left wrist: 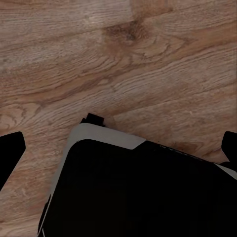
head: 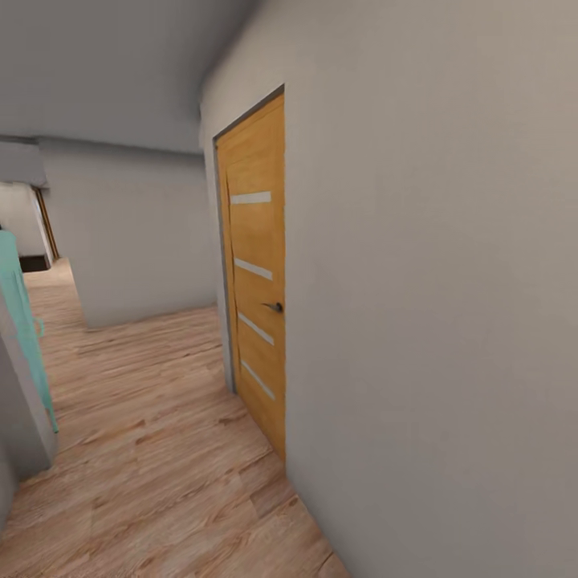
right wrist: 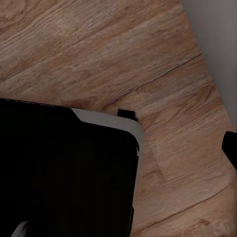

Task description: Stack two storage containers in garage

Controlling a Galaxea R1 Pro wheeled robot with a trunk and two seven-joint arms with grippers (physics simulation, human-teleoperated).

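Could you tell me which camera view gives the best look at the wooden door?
The head view: the wooden door stands there in the grey wall, shut, handle visible. The two wrist views look down at the plank floor instead.

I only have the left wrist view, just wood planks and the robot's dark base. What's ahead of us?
Observer: The head view shows a closed orange wooden door ahead, set in the wall on the right.
Operator: And on the other side?
Observer: A teal panel stands at the left edge of the head view, above the wood-plank floor of a hallway.
Operator: Is the right side near a wall?
Observer: Yes. In the right wrist view a pale wall meets the planks a little beyond the corner of the base.
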